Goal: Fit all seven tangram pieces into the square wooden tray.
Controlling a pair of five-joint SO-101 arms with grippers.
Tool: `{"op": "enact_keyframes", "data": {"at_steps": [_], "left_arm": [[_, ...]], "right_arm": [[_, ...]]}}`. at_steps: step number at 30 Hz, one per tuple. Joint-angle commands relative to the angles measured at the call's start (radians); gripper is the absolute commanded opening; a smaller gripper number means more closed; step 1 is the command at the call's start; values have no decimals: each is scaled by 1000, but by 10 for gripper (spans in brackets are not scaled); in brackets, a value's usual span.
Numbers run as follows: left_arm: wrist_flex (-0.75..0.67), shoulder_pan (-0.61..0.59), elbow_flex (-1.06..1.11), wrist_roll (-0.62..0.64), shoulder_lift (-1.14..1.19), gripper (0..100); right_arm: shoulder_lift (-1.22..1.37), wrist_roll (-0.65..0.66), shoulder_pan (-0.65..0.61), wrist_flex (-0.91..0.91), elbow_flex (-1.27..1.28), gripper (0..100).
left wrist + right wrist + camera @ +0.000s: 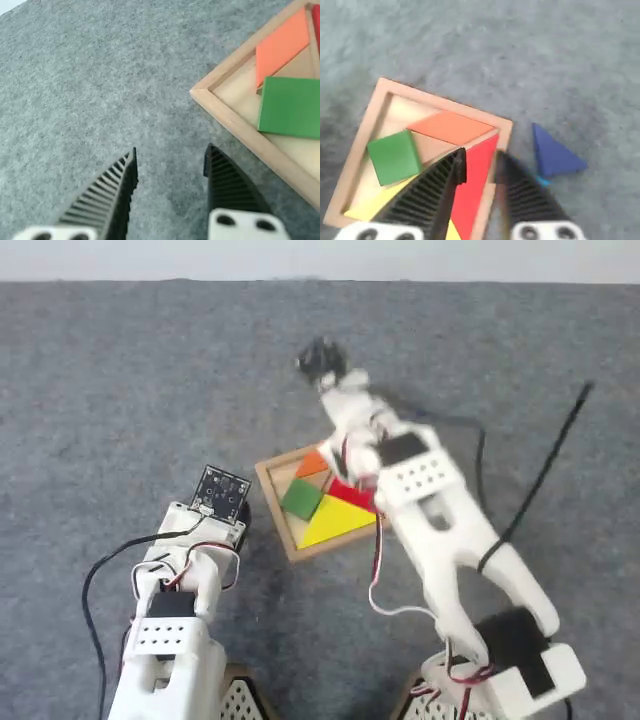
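Note:
The square wooden tray point(272, 502) lies mid-table and holds an orange parallelogram point(452, 127), a green square point(394, 156), a red triangle point(476, 187) and a yellow triangle point(335, 523). A blue triangle point(552, 152) lies on the felt just outside the tray's wall on the red piece's side, with a bit of light blue point(543, 180) beside it. My right gripper point(479, 157) hovers over the red triangle, narrowly open with nothing held. My left gripper point(170, 160) is open over bare felt, short of the tray's corner point(200, 93).
Grey felt covers the table. The right arm point(440, 530) reaches over the tray's right side and hides the felt beside it in the high view. A black cable point(545, 475) runs along the right. The left arm point(185, 580) stands at the front left.

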Motion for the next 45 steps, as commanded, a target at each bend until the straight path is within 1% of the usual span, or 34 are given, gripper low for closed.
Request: {"op": "enact_keyframes", "data": {"at_steps": [1,5,9,12,20,27,31,35,39,45], "left_arm": [[3,2,-8,8,-23,203],[3,2,-8,8,-23,203],[3,2,-8,8,-23,203],[3,2,-8,8,-23,203],[3,0,-8,8,-23,203],[3,0,-8,8,-23,203],[3,-2,-8,8,-23,203],[3,-2,-8,8,-23,203],[3,-3,-8,8,-23,203],[3,-3,-8,8,-23,203]], "right_arm": [[-42,-18,-13,-189,112,39],[102,-18,-45,-160,-5,10],[278,-21,-56,-94,-166,12],[357,-18,-65,-45,-233,12],[367,-15,-147,-22,-196,11],[361,-15,-142,-30,-198,10],[326,-14,-179,-30,-178,11],[352,52,-234,-48,-166,12],[409,63,-239,-48,-195,12],[417,61,-232,-45,-244,12]]}}
